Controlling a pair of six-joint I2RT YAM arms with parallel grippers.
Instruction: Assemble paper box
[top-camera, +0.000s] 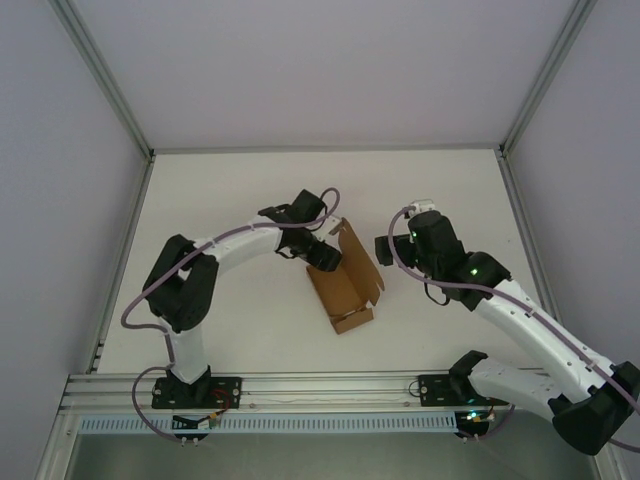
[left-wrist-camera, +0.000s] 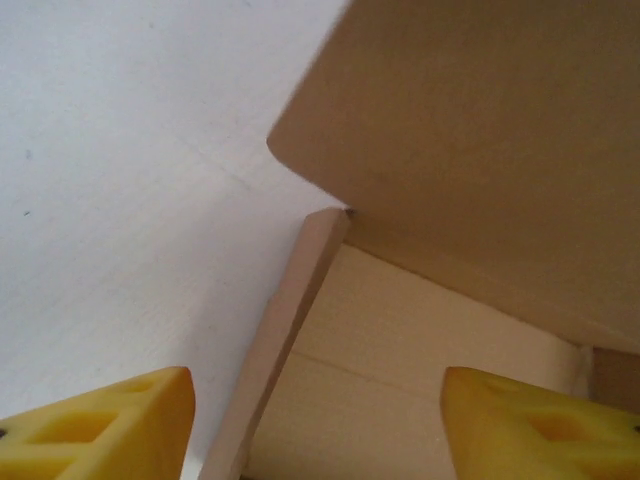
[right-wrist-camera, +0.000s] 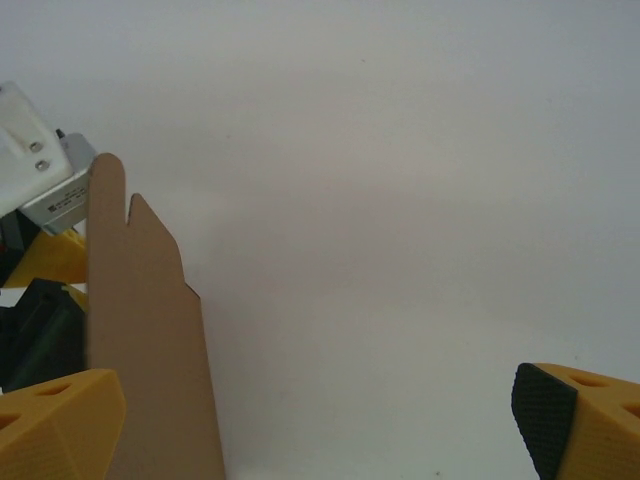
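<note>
Left wrist view: we straddle a side wall (left-wrist-camera: 285, 330) of the paper box (left-wrist-camera: 400, 340).
Our left pincer (left-wrist-camera: 318, 405) stands apart, gripping nothing, that wall between its fingers (left-wrist-camera: 110, 420); the right pincer (right-wrist-camera: 318, 400) gapes wide beside an upright flap (right-wrist-camera: 150, 330). The box lies central on the desk (top-camera: 230, 190); we should close squarely on the wall.

We're scanning for anything to read, and nothing legible turns up. The paper box (top-camera: 340, 285) gives us bare brown cardboard on every face we see. In the right wrist view, what looks like a small pale label (right-wrist-camera: 52, 203) sits under a white housing (right-wrist-camera: 20, 130), its print too fine for us to read.
</note>
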